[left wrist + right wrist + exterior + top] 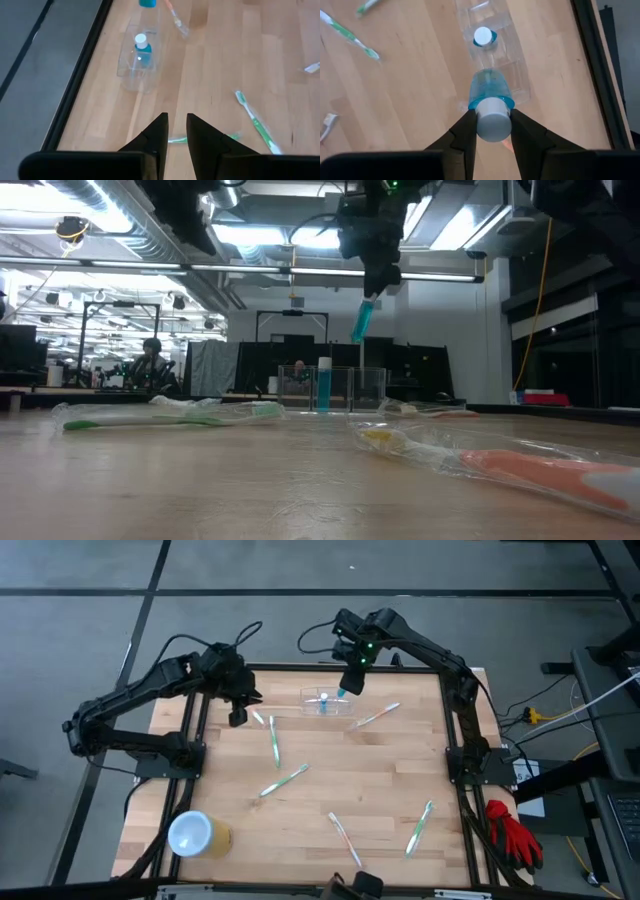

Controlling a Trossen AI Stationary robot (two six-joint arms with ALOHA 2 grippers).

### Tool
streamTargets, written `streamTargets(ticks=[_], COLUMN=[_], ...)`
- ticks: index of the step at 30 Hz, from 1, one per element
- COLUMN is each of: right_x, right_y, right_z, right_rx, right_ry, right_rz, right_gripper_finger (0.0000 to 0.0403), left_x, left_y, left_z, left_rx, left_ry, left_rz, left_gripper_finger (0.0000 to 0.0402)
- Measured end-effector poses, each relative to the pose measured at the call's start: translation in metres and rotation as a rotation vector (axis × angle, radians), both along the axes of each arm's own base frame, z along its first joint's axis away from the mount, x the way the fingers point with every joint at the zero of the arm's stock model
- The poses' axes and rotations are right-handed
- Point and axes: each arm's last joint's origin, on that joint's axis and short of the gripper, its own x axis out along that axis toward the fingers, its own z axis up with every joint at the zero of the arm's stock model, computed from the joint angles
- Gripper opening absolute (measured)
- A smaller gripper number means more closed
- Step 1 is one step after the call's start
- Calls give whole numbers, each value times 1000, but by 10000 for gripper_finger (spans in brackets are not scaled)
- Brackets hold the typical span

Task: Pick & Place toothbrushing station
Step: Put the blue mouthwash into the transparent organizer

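The toothbrushing station (340, 706) is a clear plastic holder on the table's far middle; in it stands a small blue bottle with a white cap (483, 36). My right gripper (493, 131) hangs above the holder (505, 65), shut on a second blue bottle (362, 320). My left gripper (238, 718) hovers over the table's far left; its fingers (177, 125) stand a narrow gap apart with nothing between them, above a green toothbrush (257, 125). My right gripper pinches the bottle's white cap end (493, 122) between its two fingers, coming from above and pointing steeply down. The blue body (490, 90) hangs below the fingers, slightly tilted, lifted clear above the holder.
Several wrapped toothbrushes lie scattered on the wood: (273, 740), (285, 780), (378, 716), (345, 838), (420, 827). A yellow cup with a white top (198, 834) lies at the near left corner. A red glove (515, 835) lies off the table's right edge.
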Motion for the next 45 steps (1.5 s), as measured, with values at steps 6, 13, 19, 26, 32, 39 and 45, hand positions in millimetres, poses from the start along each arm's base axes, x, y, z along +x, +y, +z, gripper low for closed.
streamTargets(ticks=[6,13,19,26,32,39,45], right_x=[9,8,8,13,21,23,24], right_y=[1,-1,-1,11,34,27,10], right_z=[-12,-3,0,8,12,10,6], right_rx=[3,-66,-70,-2,4,-80,-130], right_ry=[23,13,8,-56,-60,-58,-69], right_rz=[21,24,20,11,42,45,5], right_gripper_finger=[101,101,101,101,101,101,101], left_x=[0,1,1,2,2,2,2], left_y=[0,-1,-1,0,0,0,0], left_z=[0,0,0,1,2,2,2], left_rx=[-2,7,14,21,17,16,8], left_ry=[-7,-8,-6,-22,-28,-29,-31], left_rz=[-27,-52,-60,-60,-59,-60,-53], left_gripper_finger=[64,61,61,61,61,61,61])
